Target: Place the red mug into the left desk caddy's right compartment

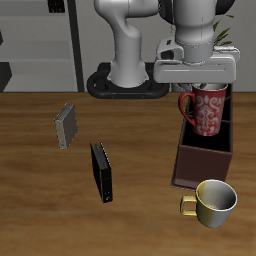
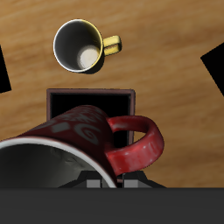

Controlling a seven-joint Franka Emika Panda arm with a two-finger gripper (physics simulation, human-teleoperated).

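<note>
My gripper [image 1: 203, 86] is shut on the red mug [image 1: 207, 110], a red-and-white speckled mug with a red handle [image 2: 140, 145]. It hangs upright in the air over the left desk caddy [image 1: 203, 170], a long dark box near the table's edge. In the wrist view the red mug [image 2: 74, 140] fills the foreground, its pale inside facing the camera. Past its rim shows the right compartment [image 2: 80, 101], the dark end cell nearest the cream mug. The mug is above the caddy's walls, not inside them.
A yellowish-cream mug [image 1: 214, 202] stands just before the caddy's near end, also seen as the cream mug [image 2: 83, 45] in the wrist view. A slim black upright slab [image 1: 101, 172] and a small grey block [image 1: 66, 126] stand on the wooden table [image 1: 40, 200] farther away.
</note>
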